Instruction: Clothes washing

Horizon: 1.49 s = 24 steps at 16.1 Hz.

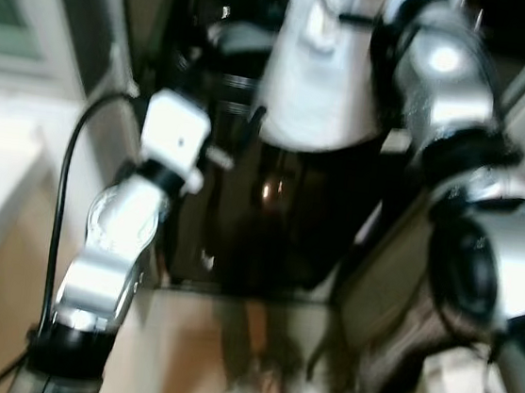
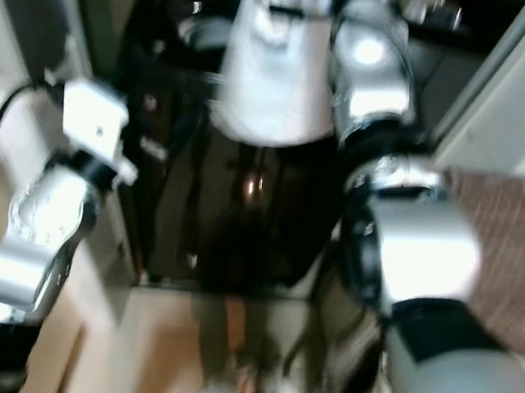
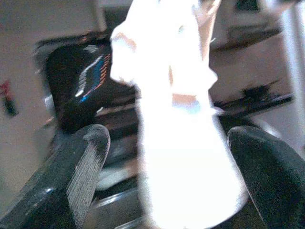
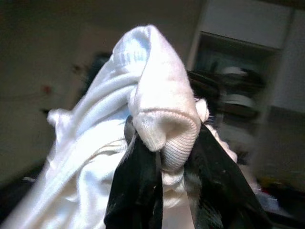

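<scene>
No text, brand, number or sign can be read. The dark panel (image 3: 78, 81) at the left of the left wrist view carries blue and orange-red markings, too blurred to make out as letters. The other views are motion-blurred, with no lettering visible.

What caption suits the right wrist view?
Right claw shut on a bunched white garment, held up.

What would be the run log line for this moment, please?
right gripper: shut on white garment, raised | left gripper: open, near garment | views blurred
</scene>
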### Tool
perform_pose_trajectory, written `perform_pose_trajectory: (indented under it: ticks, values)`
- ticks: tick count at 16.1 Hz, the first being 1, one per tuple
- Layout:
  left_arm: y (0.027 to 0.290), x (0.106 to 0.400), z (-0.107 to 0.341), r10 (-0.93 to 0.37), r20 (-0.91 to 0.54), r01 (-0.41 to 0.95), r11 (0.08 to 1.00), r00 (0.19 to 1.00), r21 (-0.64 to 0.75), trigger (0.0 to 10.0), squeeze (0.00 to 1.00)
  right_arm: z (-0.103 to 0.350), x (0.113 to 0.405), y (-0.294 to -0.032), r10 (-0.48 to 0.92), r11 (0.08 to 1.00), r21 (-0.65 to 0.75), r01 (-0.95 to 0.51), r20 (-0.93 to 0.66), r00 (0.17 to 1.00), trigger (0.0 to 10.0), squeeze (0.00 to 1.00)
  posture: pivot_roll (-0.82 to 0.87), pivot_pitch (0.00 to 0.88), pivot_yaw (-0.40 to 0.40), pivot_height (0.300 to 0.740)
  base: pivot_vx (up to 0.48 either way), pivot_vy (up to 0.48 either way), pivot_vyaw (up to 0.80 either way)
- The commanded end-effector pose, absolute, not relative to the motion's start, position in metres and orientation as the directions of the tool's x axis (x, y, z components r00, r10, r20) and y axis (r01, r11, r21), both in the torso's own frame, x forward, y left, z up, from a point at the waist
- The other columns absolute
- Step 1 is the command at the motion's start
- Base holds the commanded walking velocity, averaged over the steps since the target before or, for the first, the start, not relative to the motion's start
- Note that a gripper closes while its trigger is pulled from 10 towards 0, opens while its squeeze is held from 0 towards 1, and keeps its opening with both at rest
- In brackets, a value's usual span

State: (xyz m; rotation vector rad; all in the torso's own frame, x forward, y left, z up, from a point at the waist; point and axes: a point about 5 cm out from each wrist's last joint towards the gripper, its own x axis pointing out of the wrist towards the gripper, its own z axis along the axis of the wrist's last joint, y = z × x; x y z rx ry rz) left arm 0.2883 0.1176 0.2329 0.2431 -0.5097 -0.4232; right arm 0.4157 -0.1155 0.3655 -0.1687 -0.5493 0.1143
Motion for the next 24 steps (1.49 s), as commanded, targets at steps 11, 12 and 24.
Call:
perform_pose_trajectory:
  ticks: [11,12,24]
  values:
    - [0.097,0.228,0.304,-0.635,0.512,0.591,0.759,0.578,0.274,10.0,0.00,0.318,0.429,-0.117,0.154,0.482,-0.866,0.130,0.230,0.961,10.0,0.00,0.12,0.050,-0.255,0.740,0.129,0.000,0.00]
    - [0.101,0.230,0.300,-0.610,0.506,0.559,0.783,0.610,0.271,10.0,0.00,0.312,0.430,-0.120,0.118,0.592,-0.800,0.099,0.208,0.971,10.0,0.00,0.12,0.050,-0.261,0.740,0.000,0.000,0.00]
    - [0.117,0.282,0.216,-0.383,0.193,0.278,0.866,0.904,0.416,10.0,0.00,0.192,0.361,-0.160,-0.074,0.997,-0.004,0.081,0.375,0.924,10.0,0.00,-0.07,0.000,-0.065,0.740,0.000,0.000,0.00]
